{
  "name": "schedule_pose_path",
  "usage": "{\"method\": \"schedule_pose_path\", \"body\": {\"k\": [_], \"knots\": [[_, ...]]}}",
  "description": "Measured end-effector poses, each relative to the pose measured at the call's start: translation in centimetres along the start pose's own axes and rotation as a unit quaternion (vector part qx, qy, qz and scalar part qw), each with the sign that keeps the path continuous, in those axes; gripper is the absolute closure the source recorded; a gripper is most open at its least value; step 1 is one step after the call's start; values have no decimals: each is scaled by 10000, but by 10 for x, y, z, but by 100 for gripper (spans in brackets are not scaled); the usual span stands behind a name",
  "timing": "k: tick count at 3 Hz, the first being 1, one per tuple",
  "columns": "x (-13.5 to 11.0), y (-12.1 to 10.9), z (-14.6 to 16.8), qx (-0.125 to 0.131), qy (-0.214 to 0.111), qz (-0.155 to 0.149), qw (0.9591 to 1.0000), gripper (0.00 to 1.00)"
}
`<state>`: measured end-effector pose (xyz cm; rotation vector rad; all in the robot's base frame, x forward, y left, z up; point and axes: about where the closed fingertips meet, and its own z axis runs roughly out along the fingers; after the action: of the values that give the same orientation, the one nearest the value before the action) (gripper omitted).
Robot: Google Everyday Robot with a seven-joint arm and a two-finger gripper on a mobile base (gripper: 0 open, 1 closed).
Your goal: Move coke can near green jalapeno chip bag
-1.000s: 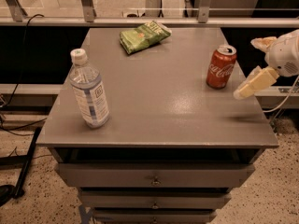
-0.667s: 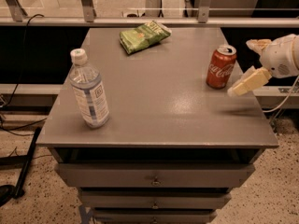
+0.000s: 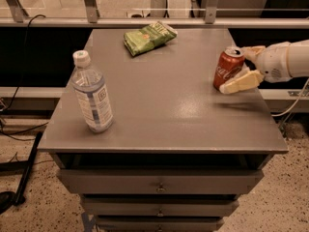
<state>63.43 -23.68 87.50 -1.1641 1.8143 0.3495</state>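
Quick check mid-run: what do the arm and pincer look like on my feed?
The pincer, at the table's right edge by the coke can, has two tapered cream-yellow fingers. Behind them sits a rounded white wrist housing on a smooth white arm.

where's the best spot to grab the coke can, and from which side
Around its mid-body, from the right of the camera view. The coke can stands upright near that edge of the table, round sides free, and the open pincer sits level beside it.

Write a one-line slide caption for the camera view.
Gripper at right, open fingers bracketing the upright coke can on the table; green jalapeno chip bag lies farther back.
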Motion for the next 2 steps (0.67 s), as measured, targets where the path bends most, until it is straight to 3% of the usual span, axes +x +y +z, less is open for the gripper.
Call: {"method": "schedule_pose_path", "body": {"k": [2], "knots": [[-8, -5, 9, 169, -342, 437, 9983, 61]]}}
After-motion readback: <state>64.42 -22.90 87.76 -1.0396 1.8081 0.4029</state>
